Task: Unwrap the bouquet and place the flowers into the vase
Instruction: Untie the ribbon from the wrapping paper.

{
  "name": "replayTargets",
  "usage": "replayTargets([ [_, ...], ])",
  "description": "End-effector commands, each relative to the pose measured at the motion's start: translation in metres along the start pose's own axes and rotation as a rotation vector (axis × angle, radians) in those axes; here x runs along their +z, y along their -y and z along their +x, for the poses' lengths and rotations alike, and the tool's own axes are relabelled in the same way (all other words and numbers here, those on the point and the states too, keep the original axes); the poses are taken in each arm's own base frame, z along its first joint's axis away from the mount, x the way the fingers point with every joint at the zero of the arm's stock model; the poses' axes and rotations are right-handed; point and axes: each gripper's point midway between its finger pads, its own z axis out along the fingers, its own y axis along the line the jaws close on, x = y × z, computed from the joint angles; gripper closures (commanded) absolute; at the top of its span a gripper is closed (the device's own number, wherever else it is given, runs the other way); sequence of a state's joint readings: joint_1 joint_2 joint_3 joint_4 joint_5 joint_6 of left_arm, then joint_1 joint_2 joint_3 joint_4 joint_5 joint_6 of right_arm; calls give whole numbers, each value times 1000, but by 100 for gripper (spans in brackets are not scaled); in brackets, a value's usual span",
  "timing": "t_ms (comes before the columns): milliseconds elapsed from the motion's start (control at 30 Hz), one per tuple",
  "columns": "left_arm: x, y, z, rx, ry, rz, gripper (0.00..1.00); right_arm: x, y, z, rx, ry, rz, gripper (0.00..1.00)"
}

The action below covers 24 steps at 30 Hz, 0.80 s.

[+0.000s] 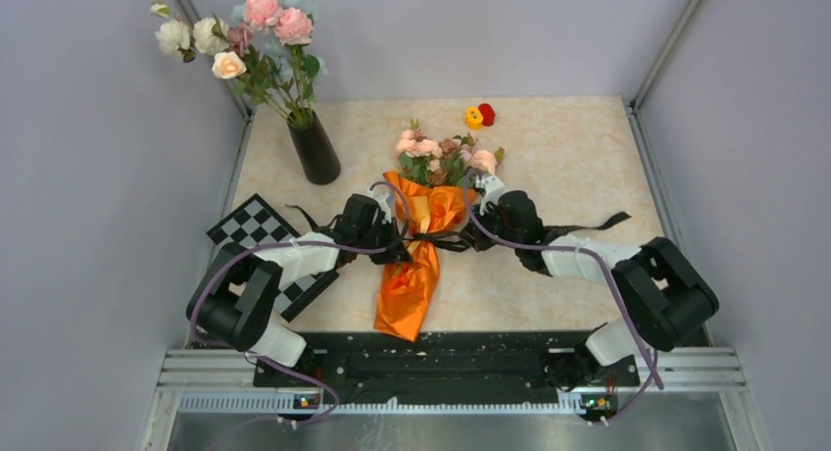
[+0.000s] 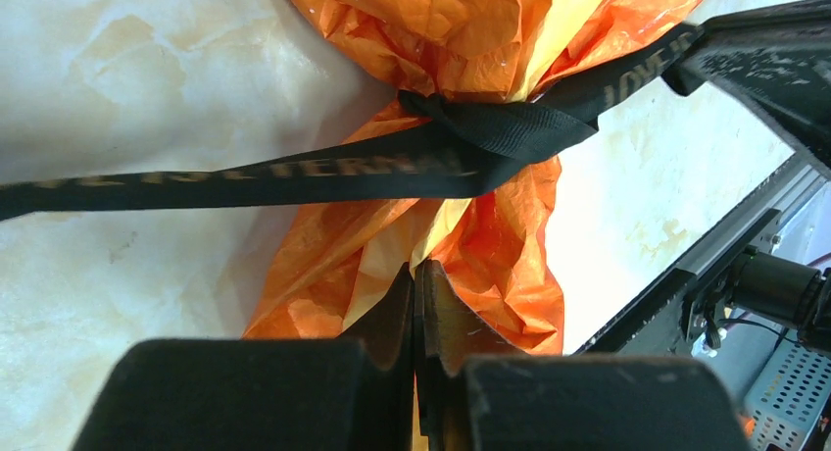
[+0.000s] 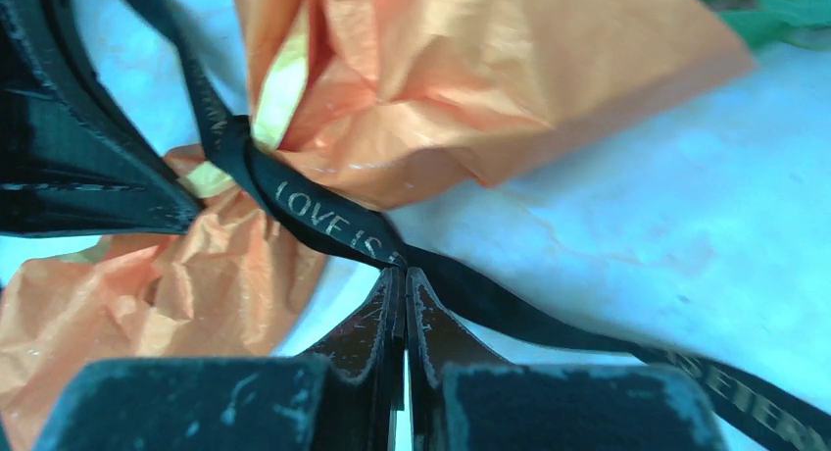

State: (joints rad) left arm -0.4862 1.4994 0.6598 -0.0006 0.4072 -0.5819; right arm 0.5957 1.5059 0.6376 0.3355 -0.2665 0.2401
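Cream marbled table forms the work surface, enclosed by pale panels.

1. Right gripper: the jaws are fully together. The black ribbon runs from the knot straight into the fingertips and out the far side, so the grip is on one ribbon tail, close to the knot.
2. Left gripper: the jaws are pressed together with no gap. The tips sit against the orange paper just below the knot. Whether a fold of paper is caught between them cannot be told. The other ribbon tail passes beyond the tips, untouched.
3. Bouquet: it lies flat at the table centre between the two arms, tied and wrapped. The flowers point toward the far edge.
4. Vase: it stands upright at the far left, well apart from the bouquet, and already holds a white-and-pink bunch. A checkered board lies near the left arm. Yellow and red heads lie beyond the flowers.

Step in hand, by judgement: untying, the first stage of unwrapping. Nothing is unwrapped yet.

Next move calls for a steady pull on the gripped tail, away from the knot and low over the table, while the left gripper anchors the paper so the bouquet does not slide.
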Motion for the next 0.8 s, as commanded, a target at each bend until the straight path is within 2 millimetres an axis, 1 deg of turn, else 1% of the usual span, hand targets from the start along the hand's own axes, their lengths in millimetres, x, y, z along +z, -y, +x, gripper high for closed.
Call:
replayTargets([
  [0,-5,0,-9,6,48,-14,100,-20,24,-20,25,117,185,100],
  [33,-6,0,-10,6,50,-15,100,-26,28,-20,40,133,216,100],
  [133,-6,0,-10,5,52,-15,100,-41,46,-13,99,154,334,100],
  [200,-7,0,-10,5,54,-15,100,-51,64,-5,140,164,442,100],
  [267,-7,0,-9,3,55,-16,100,-60,76,3,178,167,505,100],
  [400,-9,0,-10,6,62,-17,100,-71,87,17,241,171,559,100],
  [467,-10,1,-11,17,67,-15,100,-74,90,22,261,170,577,100],
  [533,-12,-3,-8,23,54,-37,100,-75,90,24,270,173,576,100],
  [633,-17,0,-14,67,59,-46,84,-75,86,21,267,183,555,100],
  [667,-20,2,-18,89,66,-49,74,-74,85,19,263,187,547,100],
  [767,-32,9,-31,167,92,-66,59,-73,82,13,257,202,527,100],
])
